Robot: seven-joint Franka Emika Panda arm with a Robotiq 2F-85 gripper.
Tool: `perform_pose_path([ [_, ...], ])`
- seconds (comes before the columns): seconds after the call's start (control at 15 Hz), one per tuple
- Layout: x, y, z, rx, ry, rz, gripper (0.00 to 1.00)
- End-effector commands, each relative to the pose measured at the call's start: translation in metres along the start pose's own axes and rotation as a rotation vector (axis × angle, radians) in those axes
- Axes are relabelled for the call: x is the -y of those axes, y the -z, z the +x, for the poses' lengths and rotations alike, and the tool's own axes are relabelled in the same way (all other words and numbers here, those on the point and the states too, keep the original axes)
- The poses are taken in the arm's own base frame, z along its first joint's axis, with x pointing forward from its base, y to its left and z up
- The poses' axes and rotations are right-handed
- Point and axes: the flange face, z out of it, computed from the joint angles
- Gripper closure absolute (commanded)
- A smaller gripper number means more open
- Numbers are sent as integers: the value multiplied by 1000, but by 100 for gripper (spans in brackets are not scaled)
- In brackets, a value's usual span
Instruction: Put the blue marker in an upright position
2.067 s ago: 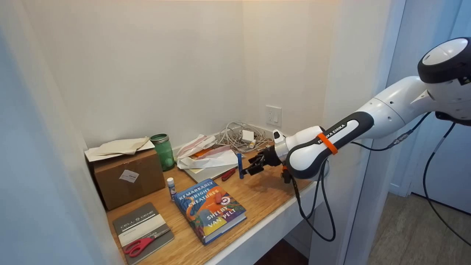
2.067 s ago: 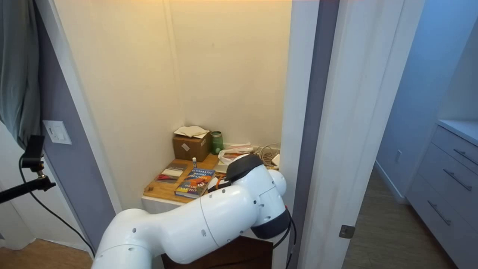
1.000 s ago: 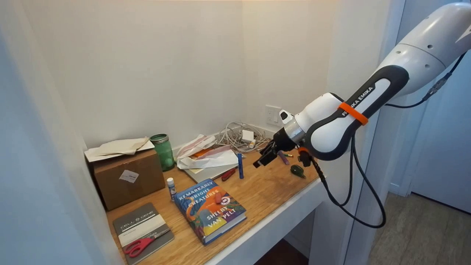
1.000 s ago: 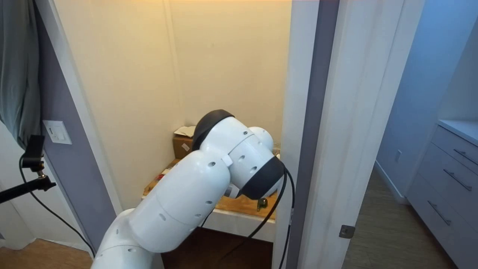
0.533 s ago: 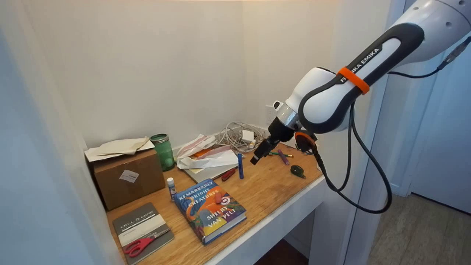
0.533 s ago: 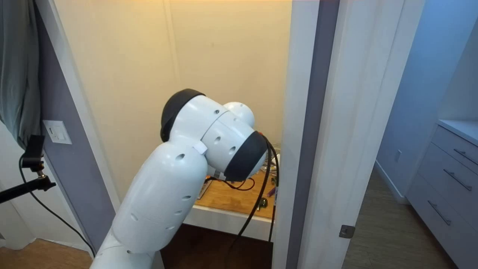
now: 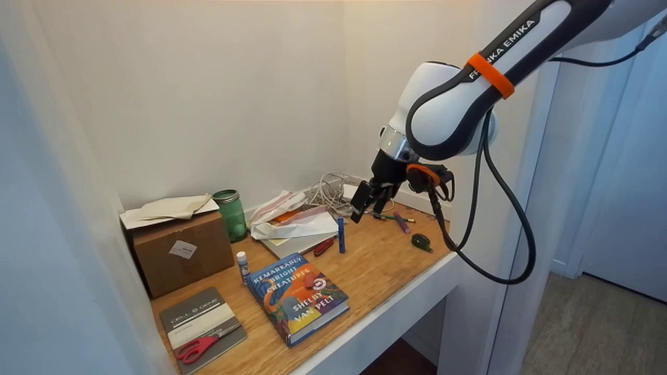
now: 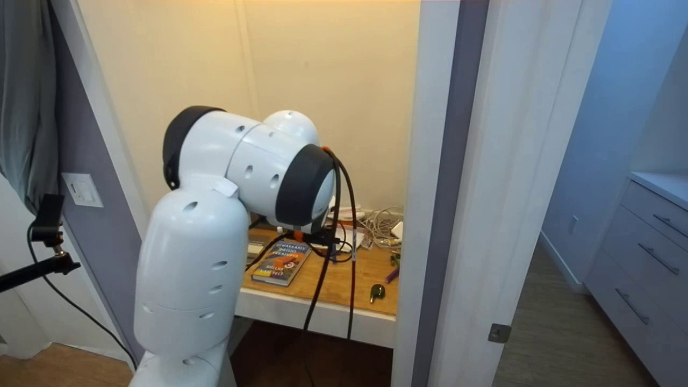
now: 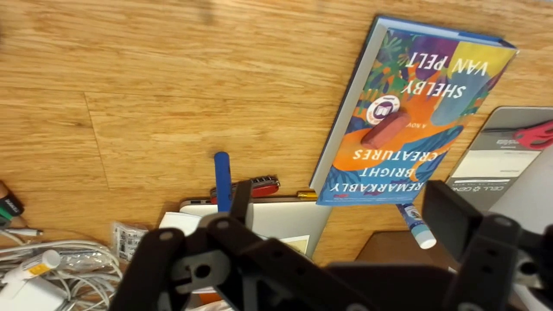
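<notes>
The blue marker (image 7: 341, 235) stands upright on the wooden table, beside the red pocket knife (image 7: 323, 247). In the wrist view the marker (image 9: 223, 181) shows lengthwise and nearly vertical, just outside the left finger, its lower part in the picture hidden by the gripper. My gripper (image 7: 368, 213) hangs above the table, up and to the right of the marker in an exterior view, apart from it. In the wrist view the gripper (image 9: 339, 194) is wide open with nothing between its fingers. In an exterior view the arm (image 8: 252, 166) hides the gripper and cables cross the marker's area.
A blue-covered book (image 7: 299, 297) with a pink eraser lies left of the marker. Behind are a laptop (image 7: 297, 244) under a plastic bag (image 7: 292, 221) and tangled cables (image 7: 333, 192). A glue stick (image 7: 243, 266), box (image 7: 182, 255), purple marker (image 7: 401, 222) and green object (image 7: 421, 242) also stand or lie there.
My gripper was low beside the upright marker; it has drawn back to the right, risen, and turned to point more downward. The marker stays standing in the same place.
</notes>
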Motion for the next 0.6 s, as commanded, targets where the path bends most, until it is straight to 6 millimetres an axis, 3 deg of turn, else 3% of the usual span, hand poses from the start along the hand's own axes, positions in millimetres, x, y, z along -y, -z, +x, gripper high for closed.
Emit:
perform_pose_path([
  [0.0,15,18,11,46,-25,-62,0],
  [0.4,34,36,31,31,-29,-113,0],
  [0.53,28,27,26,32,-7,-79,0],
])
